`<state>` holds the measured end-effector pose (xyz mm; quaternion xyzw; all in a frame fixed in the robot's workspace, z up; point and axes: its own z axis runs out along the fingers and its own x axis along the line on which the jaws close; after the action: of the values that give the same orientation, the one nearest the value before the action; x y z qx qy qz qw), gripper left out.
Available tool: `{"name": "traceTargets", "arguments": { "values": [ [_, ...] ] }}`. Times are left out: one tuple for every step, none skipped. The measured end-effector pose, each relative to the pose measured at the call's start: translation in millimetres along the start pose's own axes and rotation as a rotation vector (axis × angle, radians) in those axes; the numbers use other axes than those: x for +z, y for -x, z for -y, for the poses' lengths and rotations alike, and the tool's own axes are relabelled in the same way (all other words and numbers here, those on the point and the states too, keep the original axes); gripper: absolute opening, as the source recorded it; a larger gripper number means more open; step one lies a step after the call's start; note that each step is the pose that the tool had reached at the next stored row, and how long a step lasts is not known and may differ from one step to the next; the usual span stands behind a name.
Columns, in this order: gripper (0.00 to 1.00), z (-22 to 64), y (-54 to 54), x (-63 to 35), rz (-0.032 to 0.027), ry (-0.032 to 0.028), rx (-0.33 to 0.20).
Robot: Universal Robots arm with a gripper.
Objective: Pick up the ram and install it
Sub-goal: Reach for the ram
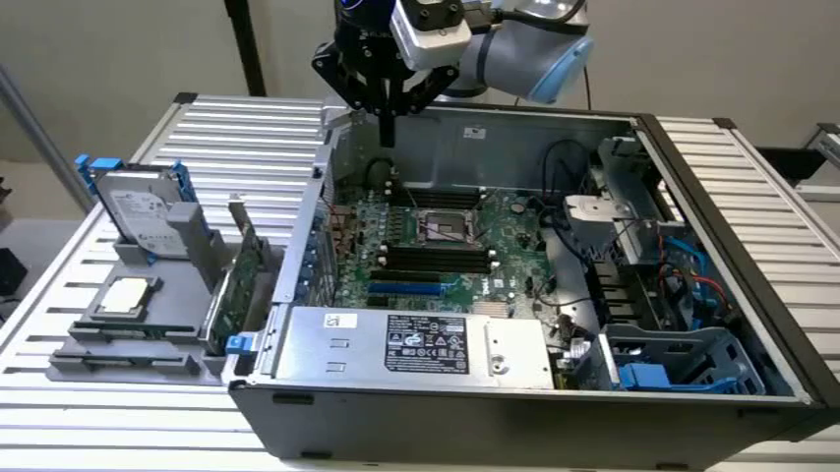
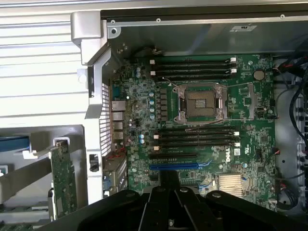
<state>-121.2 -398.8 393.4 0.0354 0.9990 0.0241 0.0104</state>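
- The ram [image 1: 138,328], as best I can judge, is the thin dark-green strip lying flat along a slot of the grey holder [image 1: 79,369] at the exterior view's left; it is edge-on to me and I cannot make out its chips or label
- Just behind it on the same holder lies the square silver processor [image 1: 125,295]. The big expansion card [image 1: 236,280] stands on edge beside them, against the outside of the case, and a hard drive [image 1: 138,211] stands upright further back
- The open computer case [image 1: 525,413] sits next to the holder on the slatted table [image 1: 223,128]. In the wrist view its motherboard [image 2: 144,106] shows two banks of black memory slots [image 2: 197,139], one on each side of the bare processor socket [image 2: 202,102], and I see no stick seated in any of them
- The gripper [image 1: 388,133] hangs high over the rear corner of the case, well apart from the ram and above the board, touching nothing
- Its fingers look drawn together into one narrow dark tip, and I see nothing green pinched between them in either view, so I read the pincer as closed and empty
- My judgement: the pick has not yet begun, and nothing is installed
- A grasp of that strip calls for the fingers parted and the wrist turned so the pads close on its two flat faces. The descent also has to keep off the processor behind it and the tall card beside it
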Motion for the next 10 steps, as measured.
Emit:
{"name": "traceTargets", "arguments": {
  "values": [
    [0.00, 0.0, 0.0, 0.0, 0.0000, 0.0000, 0.000],
    [0.00, 0.0, 0.0, -0.1, -0.0001, -0.0002, 0.000],
    [0.00, 0.4, 0.0, -0.3, -0.0003, -0.0005, 0.000],
    [0.00, 1.4, -0.3, -0.4, -0.0003, -0.0006, 0.000],
    [0.00, 2.9, -1.1, -0.3, -0.0001, -0.0002, 0.000],
    [0.00, 5.6, -2.8, -0.3, 0.0001, 0.0000, 0.000],
    [0.00, 8.4, -5.0, -0.5, 0.0000, -0.0001, 0.000],
    [0.00, 11.2, -7.9, -0.7, 0.0001, -0.0001, 0.000],
    [0.00, 13.9, -11.1, -1.0, -0.0001, -0.0002, 0.000],
    [0.00, 16.6, -14.5, -1.1, -0.0001, -0.0001, 0.000]
  ]
}}
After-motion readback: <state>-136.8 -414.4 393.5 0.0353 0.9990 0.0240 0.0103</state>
